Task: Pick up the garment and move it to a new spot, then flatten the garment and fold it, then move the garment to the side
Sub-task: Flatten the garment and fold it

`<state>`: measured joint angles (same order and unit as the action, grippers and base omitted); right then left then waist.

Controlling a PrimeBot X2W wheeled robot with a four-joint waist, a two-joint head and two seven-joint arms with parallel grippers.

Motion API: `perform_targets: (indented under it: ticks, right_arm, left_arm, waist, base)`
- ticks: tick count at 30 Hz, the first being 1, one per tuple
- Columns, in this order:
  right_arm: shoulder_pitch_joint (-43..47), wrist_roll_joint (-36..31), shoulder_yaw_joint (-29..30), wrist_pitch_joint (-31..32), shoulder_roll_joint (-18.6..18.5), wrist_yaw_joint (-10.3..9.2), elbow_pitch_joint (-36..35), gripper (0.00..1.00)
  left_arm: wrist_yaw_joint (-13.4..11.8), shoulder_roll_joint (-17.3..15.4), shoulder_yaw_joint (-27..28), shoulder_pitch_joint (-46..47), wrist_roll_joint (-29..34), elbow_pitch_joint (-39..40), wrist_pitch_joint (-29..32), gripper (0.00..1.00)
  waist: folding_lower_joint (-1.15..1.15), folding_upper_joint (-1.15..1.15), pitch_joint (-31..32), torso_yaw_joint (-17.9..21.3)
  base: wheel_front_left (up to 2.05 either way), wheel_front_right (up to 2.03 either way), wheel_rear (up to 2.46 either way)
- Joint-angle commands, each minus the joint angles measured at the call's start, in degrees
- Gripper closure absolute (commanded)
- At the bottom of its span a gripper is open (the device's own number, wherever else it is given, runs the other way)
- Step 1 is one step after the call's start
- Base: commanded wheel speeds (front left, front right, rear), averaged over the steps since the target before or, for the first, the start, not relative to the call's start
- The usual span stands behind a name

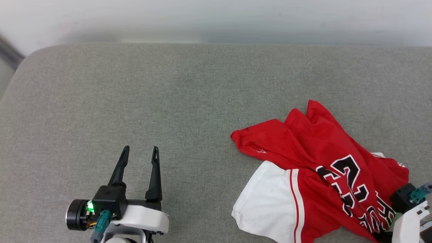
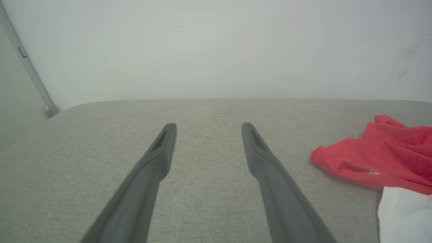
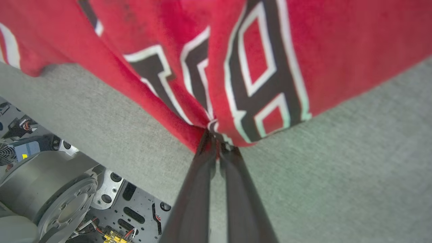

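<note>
While the left gripper (image 1: 141, 149) hovers, jaws apart, over the grey surface (image 1: 135, 84), the right gripper (image 3: 217, 140) is clamped on the crumpled garment's (image 1: 303, 145) lettered edge.

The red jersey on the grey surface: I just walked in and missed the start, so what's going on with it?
The robot is at the start of handling the garment, which lies crumpled on the right side of the grey padded surface. Its right gripper is shut on a bunched edge of the red cloth by the black lettering. The left gripper is open with its fingers spread, well apart from the garment. Nothing is flattened or folded yet.
</note>
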<state>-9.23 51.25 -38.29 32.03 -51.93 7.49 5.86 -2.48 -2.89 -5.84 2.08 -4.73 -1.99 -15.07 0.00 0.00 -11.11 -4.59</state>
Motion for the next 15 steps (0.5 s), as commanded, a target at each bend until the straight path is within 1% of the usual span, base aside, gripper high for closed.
perform_targets:
  ticks: [1,2,3,4,7,11,12,15]
  right_arm:
    - [2.25,-0.06,0.5,-0.89,3.57,0.0,0.37,1.0]
    - [2.43,-0.74,1.86,-1.9,4.46,0.01,0.06,1.0]
    - [2.53,-2.02,3.21,-2.82,4.77,0.01,-0.5,0.76]
    - [2.8,-3.19,4.61,-3.75,4.83,0.0,-1.04,0.0]
    - [4.18,-6.67,10.26,-7.62,5.17,-0.02,-3.59,0.0]
    - [6.86,-11.5,18.77,-12.71,7.78,-0.01,-8.02,0.0]
    - [6.86,-11.5,18.77,-12.71,7.78,-0.01,-8.02,0.0]
    - [8.63,-15.81,25.25,-15.89,11.47,-0.01,-11.52,0.0]
  left_arm:
    - [0.38,0.02,0.16,0.16,0.37,-0.19,-0.13,0.0]
    - [0.39,0.03,0.34,-0.24,0.48,-0.29,-0.13,0.0]
    - [0.42,0.04,0.55,-0.74,0.55,-0.38,-0.13,0.0]
    - [0.43,0.03,0.71,-1.12,0.59,-0.51,-0.13,0.0]
    - [0.56,0.04,0.93,-1.76,0.82,-0.74,-0.13,0.0]
    - [0.9,0.04,1.39,-2.07,1.23,-0.58,-0.13,0.0]
    - [0.9,0.04,1.39,-2.07,1.23,-0.58,-0.13,0.0]
    - [0.92,0.04,1.27,-2.36,1.78,-0.2,-0.13,0.0]
  waist:
    - [0.0,0.0,0.52,0.0]
    - [0.0,0.0,0.89,0.12]
    - [0.0,0.0,1.29,0.28]
    - [0.0,0.0,1.71,0.47]
    - [0.0,0.0,2.81,1.04]
    - [0.0,0.0,3.75,1.85]
    - [0.0,0.0,3.75,1.85]
    - [0.0,0.0,4.2,2.34]
  base:
    - [0.0,0.0,0.0]
    - [0.0,0.0,0.0]
    - [0.0,0.0,0.0]
    - [0.0,0.0,0.0]
    - [0.0,0.0,0.0]
    - [0.0,0.0,0.0]
    - [0.0,0.0,0.0]
    - [0.0,0.0,0.0]
